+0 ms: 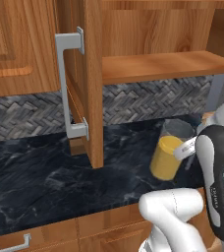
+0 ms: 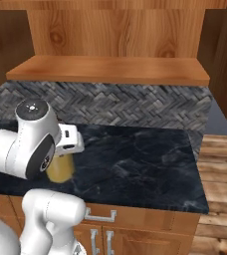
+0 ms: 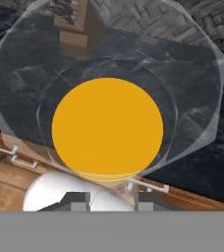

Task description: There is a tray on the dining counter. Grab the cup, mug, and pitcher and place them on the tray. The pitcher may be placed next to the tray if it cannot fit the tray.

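Pitcher (image 1: 169,153) of orange-yellow liquid on the black counter (image 1: 45,182), gripper (image 3: 111,201) directly above its mouth.

The clear glass is about half full; from the hand view the liquid is a round orange disc inside the wide rim. The finger tips (image 3: 74,202) sit at the near rim, set narrow, but whether they grip the glass I cannot tell. The pitcher stands near the counter's front edge. An open cabinet door (image 1: 87,78) with a grey handle (image 1: 67,83) hangs over the counter to the pitcher's left. A wooden shelf (image 2: 110,69) runs above the herringbone backsplash (image 2: 135,107), and bare stone stretches to the right.
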